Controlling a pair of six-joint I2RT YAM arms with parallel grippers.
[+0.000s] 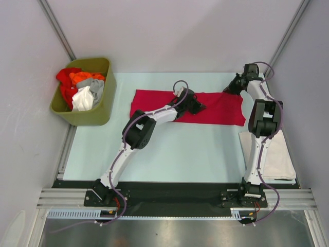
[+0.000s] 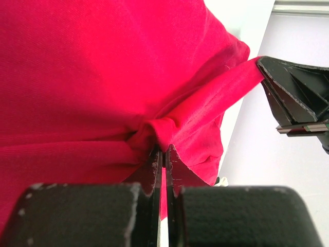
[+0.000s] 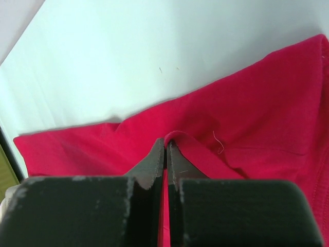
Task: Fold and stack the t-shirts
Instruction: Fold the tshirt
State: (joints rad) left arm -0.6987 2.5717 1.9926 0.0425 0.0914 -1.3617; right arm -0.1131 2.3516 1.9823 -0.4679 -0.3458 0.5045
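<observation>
An olive-green plastic bin (image 1: 85, 117) stands at the far left corner of the pale blue table (image 1: 185, 152), set slightly askew to its edges. A black strip (image 1: 175, 191) runs along the table's near edge. Plain grey walls (image 1: 169, 31) rise behind and beside the table.

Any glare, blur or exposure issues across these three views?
Top external: even light, soft shadows, mild glare on the metal strip at the near edge. Left wrist: crimson t-shirt fills most of the frame, red near clipping up top; left tool body soft, too close. Right wrist: table washed pale, right tool dark, little detail.
</observation>
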